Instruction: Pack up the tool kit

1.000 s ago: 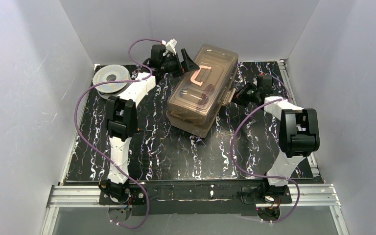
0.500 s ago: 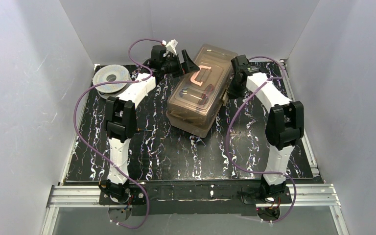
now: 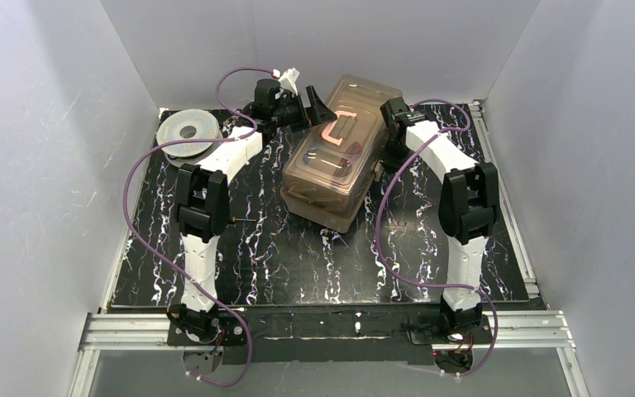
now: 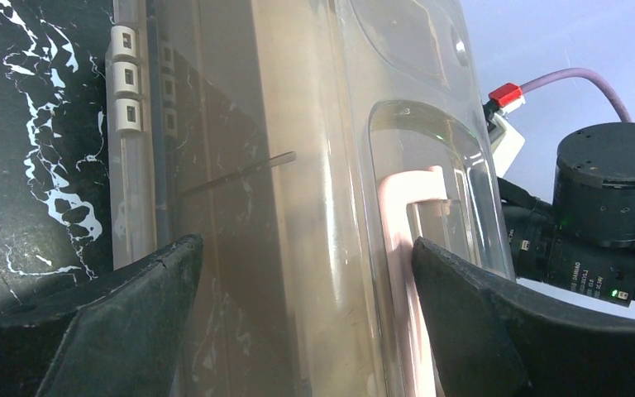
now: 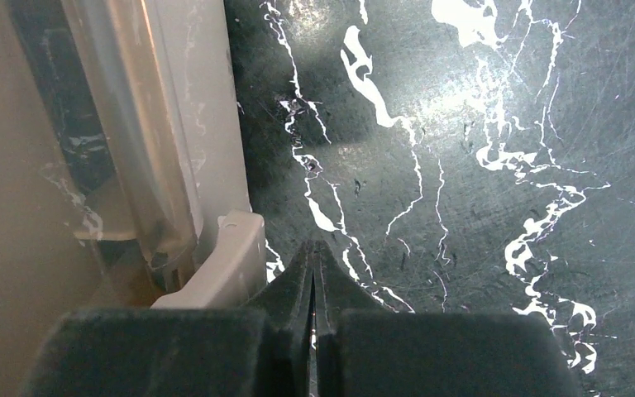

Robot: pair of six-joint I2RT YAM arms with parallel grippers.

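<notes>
- Toolbox sat closed in the far middle.
- Left gripper stood wide open at its far-left side.
- Right gripper, pinched shut, should push the white latch squarely, I think.

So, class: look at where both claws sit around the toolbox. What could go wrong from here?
1. The shut right claw sits just beside the cream latch. If it pushes off-centre, it may slip past the latch and scrape the table.
2. The open left claw sits at the left side of the toolbox. A hard shove from the right could slide the box into it.
</notes>
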